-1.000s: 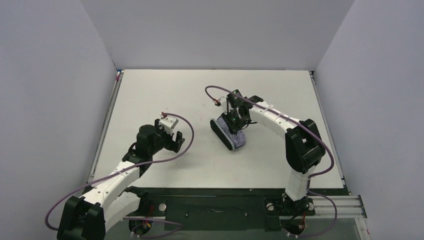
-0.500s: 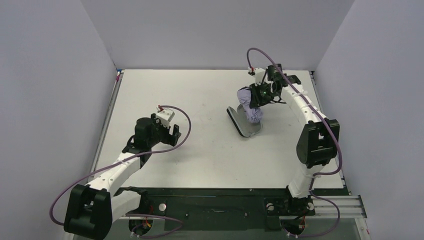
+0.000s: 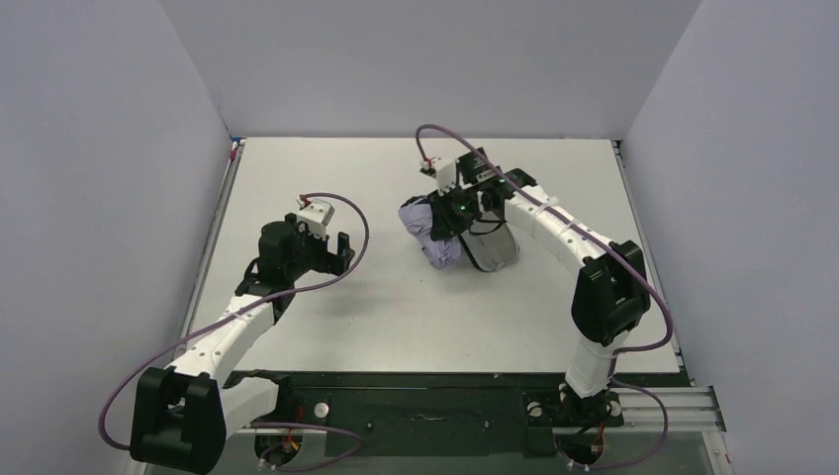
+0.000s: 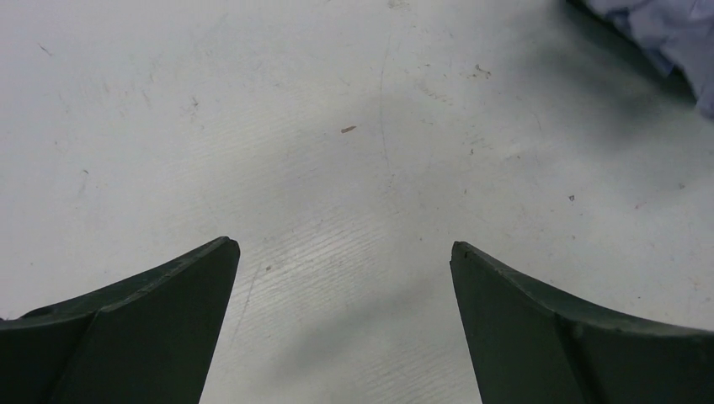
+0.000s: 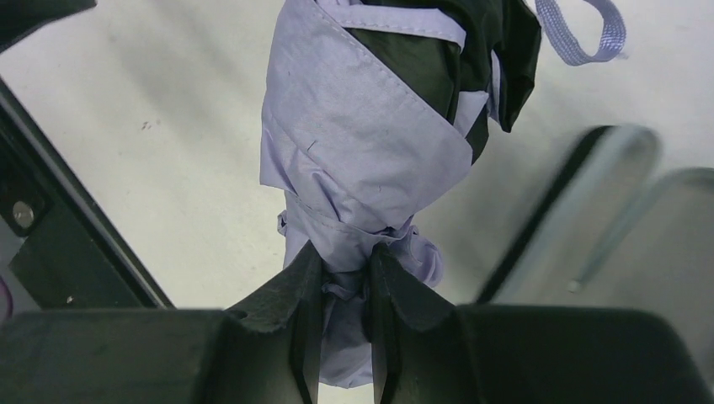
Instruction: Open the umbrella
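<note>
The umbrella (image 3: 431,232) is folded, a pale lavender bundle with black folds, held near the table's middle. My right gripper (image 3: 457,220) is shut on its lavender fabric; in the right wrist view the fingertips (image 5: 343,268) pinch the narrow end of the umbrella (image 5: 362,160), and its lavender strap (image 5: 581,34) hangs at the far end. My left gripper (image 3: 334,259) is open and empty over bare table to the left. In the left wrist view (image 4: 343,252) a corner of the umbrella (image 4: 674,34) shows at the top right.
The black-and-grey oblong sleeve (image 3: 492,242) lies on the table just right of the umbrella; it also shows blurred in the right wrist view (image 5: 606,219). Grey walls close in the white table (image 3: 326,178) on three sides.
My right gripper lifted the umbrella out of the sleeve, swung it to the back right, then brought it back left of the sleeve. My left arm crept up and left.
</note>
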You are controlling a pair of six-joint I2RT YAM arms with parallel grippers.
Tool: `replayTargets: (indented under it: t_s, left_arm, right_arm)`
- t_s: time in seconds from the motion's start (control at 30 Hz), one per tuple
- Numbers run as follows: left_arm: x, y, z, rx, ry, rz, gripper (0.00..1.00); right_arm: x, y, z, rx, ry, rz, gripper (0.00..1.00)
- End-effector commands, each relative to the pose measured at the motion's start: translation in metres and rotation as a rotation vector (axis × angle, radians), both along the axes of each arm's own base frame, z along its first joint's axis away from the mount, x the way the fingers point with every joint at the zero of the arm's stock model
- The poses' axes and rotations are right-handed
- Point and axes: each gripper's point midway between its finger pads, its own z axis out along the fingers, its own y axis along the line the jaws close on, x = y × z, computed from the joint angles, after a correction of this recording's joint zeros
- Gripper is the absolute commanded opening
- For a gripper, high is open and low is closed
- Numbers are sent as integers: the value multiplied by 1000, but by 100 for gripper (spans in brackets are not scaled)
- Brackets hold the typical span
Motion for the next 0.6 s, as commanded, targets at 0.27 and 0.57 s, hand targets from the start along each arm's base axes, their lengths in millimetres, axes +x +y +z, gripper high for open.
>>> replayTargets:
  t_s: [0.27, 0.57]
  left_arm:
    - [-1, 9, 49, -99, -15, 98, 97]
    - [-5, -4, 43, -93, 26, 5, 97]
  right_arm:
    - [16, -1, -75, -106, 22, -72, 0]
    - [26, -96, -102, -239, 76, -118, 0]
